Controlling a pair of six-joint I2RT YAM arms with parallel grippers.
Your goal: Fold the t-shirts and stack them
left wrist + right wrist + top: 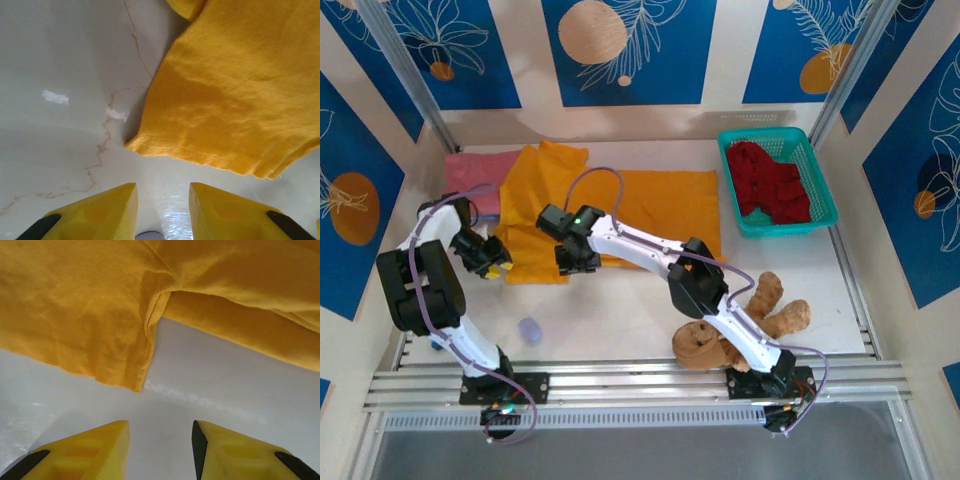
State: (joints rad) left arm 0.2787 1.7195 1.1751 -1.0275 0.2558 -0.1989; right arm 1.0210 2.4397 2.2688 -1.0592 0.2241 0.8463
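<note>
the mustard-orange t-shirt (650,205) lies spread across the middle of the table (620,320), towards the far side. its left part is doubled over, so a flap rises towards the far wall. the salmon-pink t-shirt (475,170) lies at the far left, touching the orange one and partly tucked under its left edge. the dark red t-shirt (770,185) sits bunched inside the teal basket (760,134) at the far right, well apart from the other two.

the left gripper (498,262) is low at the near left corner of the orange shirt. in the left wrist view its yellow fingers (100,210) stand apart with bare table between them, and the shirt's hemmed corner (235,100) lies just beyond the tips, untouched. the left pincer holds nothing.

the right arm reaches leftward across the table, its gripper (575,265) at the near edge of the same shirt. in the right wrist view its fingers (90,450) are also parted over bare table, clamped on nothing. a sleeve hem of the shirt (75,305) lies just ahead of them.

a brown teddy bear (775,310) lies near the right arm's base, and a small pale lilac thing (529,329) rests on the near left of the table.
</note>
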